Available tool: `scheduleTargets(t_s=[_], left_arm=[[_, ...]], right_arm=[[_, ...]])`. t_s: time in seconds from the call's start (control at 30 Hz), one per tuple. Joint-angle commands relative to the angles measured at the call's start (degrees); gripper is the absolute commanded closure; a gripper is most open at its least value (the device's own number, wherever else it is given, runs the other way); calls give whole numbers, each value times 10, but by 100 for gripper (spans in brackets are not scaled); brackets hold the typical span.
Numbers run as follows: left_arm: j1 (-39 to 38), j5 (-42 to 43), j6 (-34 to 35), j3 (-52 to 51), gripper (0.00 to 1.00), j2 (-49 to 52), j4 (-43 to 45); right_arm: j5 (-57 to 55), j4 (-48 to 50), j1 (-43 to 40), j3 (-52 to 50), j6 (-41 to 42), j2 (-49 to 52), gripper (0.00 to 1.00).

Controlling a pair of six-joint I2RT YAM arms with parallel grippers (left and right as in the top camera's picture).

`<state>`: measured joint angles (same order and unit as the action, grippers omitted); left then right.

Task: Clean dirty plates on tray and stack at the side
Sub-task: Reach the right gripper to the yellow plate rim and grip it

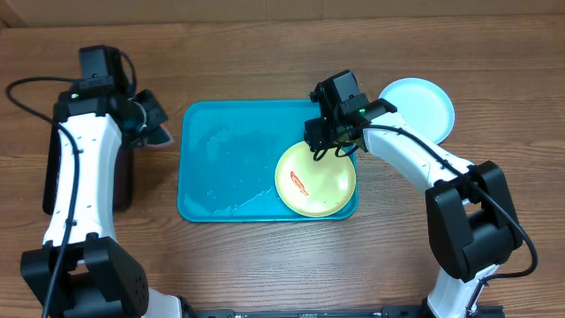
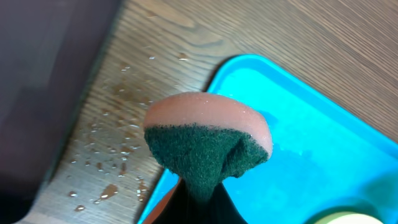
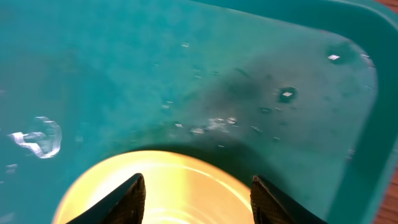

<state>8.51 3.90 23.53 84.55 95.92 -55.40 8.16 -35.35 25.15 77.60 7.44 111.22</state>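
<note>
The left arm (image 1: 75, 168) and right arm (image 1: 410, 155) share white rounded shells between black joint housings, with thin black cables (image 1: 31, 81) looping alongside and black tapered fingers (image 3: 127, 199).

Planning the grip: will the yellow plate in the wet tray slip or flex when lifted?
Probably slippery: water pools on the tray beside the yellow plate. It looks thin and light, so it may slide if pushed. Being shallow, tipping seems unlikely.
</note>
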Motion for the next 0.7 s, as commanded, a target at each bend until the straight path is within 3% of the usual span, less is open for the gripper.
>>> scheduleTargets(t_s=[0.0, 0.2, 0.33, 0.67], left_arm=[[-16, 2, -15, -1, 96, 3, 6], [-30, 2, -15, -1, 96, 3, 6], [-33, 2, -15, -1, 96, 3, 6], [-33, 2, -17, -1, 96, 3, 6]], right_arm=[[-67, 3, -1, -17, -11, 0, 44], [-77, 4, -2, -56, -114, 0, 37], [-81, 3, -2, -63, -124, 0, 37], [-30, -47, -2, -63, -117, 0, 60]])
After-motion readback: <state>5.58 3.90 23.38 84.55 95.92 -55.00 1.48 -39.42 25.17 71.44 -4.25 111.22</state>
